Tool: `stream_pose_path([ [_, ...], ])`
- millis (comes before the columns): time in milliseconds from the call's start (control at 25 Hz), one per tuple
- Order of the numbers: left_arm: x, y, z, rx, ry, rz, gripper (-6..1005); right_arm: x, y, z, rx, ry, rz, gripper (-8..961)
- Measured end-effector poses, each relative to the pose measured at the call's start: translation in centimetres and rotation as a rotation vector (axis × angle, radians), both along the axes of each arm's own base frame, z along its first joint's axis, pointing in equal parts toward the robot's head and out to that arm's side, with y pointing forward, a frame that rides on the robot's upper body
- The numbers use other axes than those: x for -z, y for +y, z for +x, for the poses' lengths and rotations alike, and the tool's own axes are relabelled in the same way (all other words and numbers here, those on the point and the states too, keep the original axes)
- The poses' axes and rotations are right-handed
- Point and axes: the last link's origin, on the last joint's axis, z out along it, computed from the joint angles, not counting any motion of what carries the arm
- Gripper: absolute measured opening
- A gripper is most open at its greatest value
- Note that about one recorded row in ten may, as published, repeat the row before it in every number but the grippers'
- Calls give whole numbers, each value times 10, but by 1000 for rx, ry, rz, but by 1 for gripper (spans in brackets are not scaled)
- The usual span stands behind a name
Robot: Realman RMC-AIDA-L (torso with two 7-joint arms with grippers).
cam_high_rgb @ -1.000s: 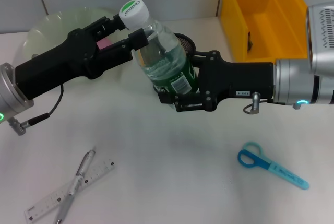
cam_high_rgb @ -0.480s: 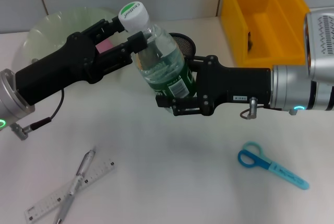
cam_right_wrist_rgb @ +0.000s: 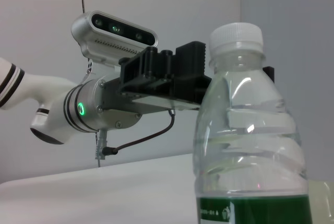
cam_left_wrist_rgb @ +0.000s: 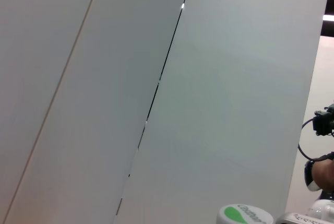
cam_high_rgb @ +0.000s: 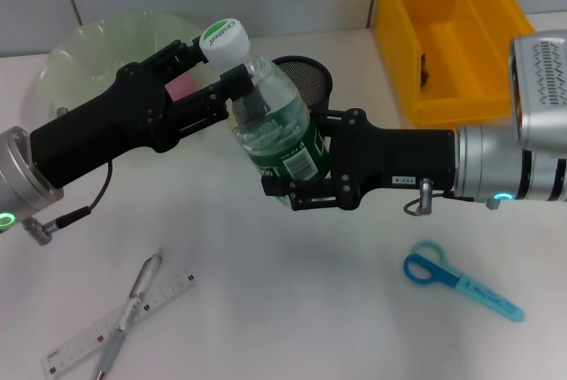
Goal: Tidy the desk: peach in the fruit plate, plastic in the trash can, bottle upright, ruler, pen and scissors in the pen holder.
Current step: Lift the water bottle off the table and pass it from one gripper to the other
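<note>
The bottle [cam_high_rgb: 276, 123] is held above the worktop [cam_high_rgb: 292, 309] at centre, nearly upright, its white cap [cam_high_rgb: 221, 39] tilted toward 11 o'clock. The right pincer [cam_high_rgb: 288, 176] is clamped on the green-labelled lower body. The left pincer [cam_high_rgb: 221, 65] is closed around the neck just under the cap.

The mesh pen holder [cam_high_rgb: 306, 79] stands just behind the bottle at 12 o'clock. The green fruit plate [cam_high_rgb: 80, 52] sits at 10 o'clock, partly hidden by the left arm, with a pink item on it. The yellow bin [cam_high_rgb: 443, 34] stands at 2 o'clock.

The pen [cam_high_rgb: 133, 305] lies across the ruler [cam_high_rgb: 115, 322] at 7 o'clock. The blue scissors [cam_high_rgb: 461, 290] lie at 4 o'clock, well apart from them.
</note>
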Motion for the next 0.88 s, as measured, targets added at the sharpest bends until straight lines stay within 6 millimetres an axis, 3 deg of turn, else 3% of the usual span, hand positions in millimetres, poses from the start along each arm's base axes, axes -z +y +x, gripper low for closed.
stream_pose_path([
  [880, 3, -5, -3, -1, -6, -5, 801, 5, -6, 4, 11, 16, -18, 770],
])
